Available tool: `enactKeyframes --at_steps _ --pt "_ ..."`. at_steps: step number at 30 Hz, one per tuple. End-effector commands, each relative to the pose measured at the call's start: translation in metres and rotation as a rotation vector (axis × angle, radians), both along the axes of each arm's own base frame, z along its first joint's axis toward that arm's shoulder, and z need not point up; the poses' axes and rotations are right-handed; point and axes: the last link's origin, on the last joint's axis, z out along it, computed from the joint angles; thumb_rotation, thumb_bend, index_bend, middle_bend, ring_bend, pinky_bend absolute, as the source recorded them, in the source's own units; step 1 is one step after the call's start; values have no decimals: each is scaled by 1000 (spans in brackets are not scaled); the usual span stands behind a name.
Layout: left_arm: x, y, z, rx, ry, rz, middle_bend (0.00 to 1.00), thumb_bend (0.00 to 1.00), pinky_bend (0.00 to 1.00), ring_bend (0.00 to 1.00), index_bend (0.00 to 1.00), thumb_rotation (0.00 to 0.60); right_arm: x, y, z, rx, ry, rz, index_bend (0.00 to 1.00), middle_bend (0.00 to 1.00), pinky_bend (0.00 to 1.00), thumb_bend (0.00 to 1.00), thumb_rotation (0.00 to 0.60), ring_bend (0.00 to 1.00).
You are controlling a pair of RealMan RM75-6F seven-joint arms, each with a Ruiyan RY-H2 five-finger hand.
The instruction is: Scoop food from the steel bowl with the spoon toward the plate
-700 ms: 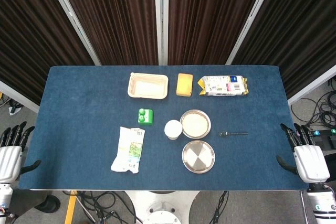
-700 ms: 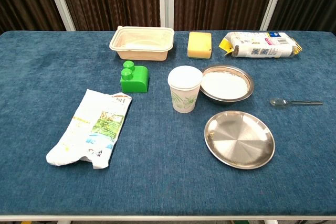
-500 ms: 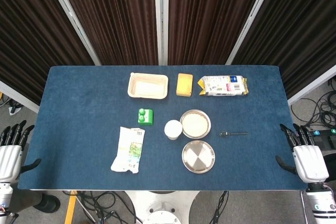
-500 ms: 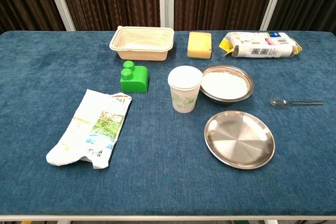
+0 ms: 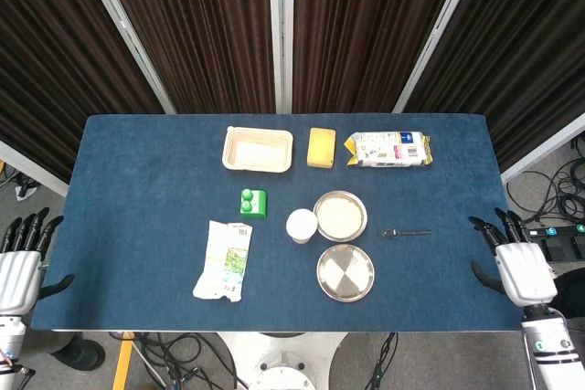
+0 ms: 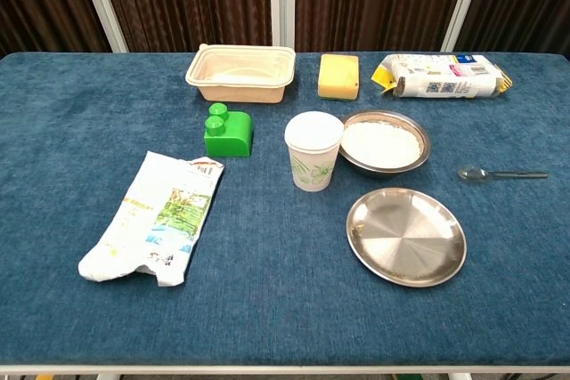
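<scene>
Blue-clothed table [image 5: 137, 180] before dark curtains, steel bowl [image 5: 340, 216] of white food mid-table, empty plate [image 5: 345, 272] toward the near edge, spoon [image 5: 406, 233] lying toward the right edge, left hand [image 5: 20, 267] and right hand [image 5: 516, 262] off the side edges, fingers spread, holding nothing.

– Where's my steel bowl [image 6: 385, 142]?
– Mid-table, full of white food; the empty plate [image 6: 406, 236] sits toward the near edge, the spoon [image 6: 500, 173] flat toward the right edge

Bare cloth lies between the right robot hand [image 5: 519, 267] and spoon [image 6: 500, 173].
</scene>
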Motion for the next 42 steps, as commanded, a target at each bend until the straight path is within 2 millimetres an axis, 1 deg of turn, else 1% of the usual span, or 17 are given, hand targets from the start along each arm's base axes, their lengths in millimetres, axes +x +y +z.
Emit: enactKeyframes --at_steps 1,6,8,13,17,19,23,28,34,42 --pt "1 0 -1 -5 0 0 126 25 20 16 166 600 2 -32 -22 65 46 19 338 362 49 276 600 52" --pt "0 -2 0 -3 -2 6 126 26 20 17 166 600 -6 -71 -58 164 95 -3 344 401 49 287 600 66" --pt "-1 -3 -1 -6 -1 10 126 26 20 16 166 600 -11 -82 -72 196 108 -20 344 421 49 288 600 82" --pt "-1 -3 -1 -10 -2 21 126 26 20 16 166 600 -21 -98 -95 238 146 -33 350 433 49 287 600 87" --pt "0 -1 -2 -16 -2 22 126 26 20 16 166 600 -21 -105 -111 259 159 -20 368 440 49 286 600 87" --pt "0 -1 -2 -18 -2 23 126 26 20 16 166 600 -19 -108 -116 263 166 -7 386 453 49 277 600 95" --pt "-1 -2 -3 -21 -6 30 126 25 20 16 166 600 -17 -111 -124 274 185 13 416 467 51 224 600 109" --pt "-3 -3 -4 -25 -10 39 126 26 20 16 166 600 -18 -114 -128 276 208 25 457 463 51 223 600 109" --pt "-5 -3 -5 -28 -14 43 126 26 20 16 166 600 -16 -116 -132 275 211 34 477 454 51 257 600 109" --pt "-7 -4 -7 -35 -16 49 125 26 20 16 166 600 -16 -120 -136 285 220 26 480 462 51 292 600 109"
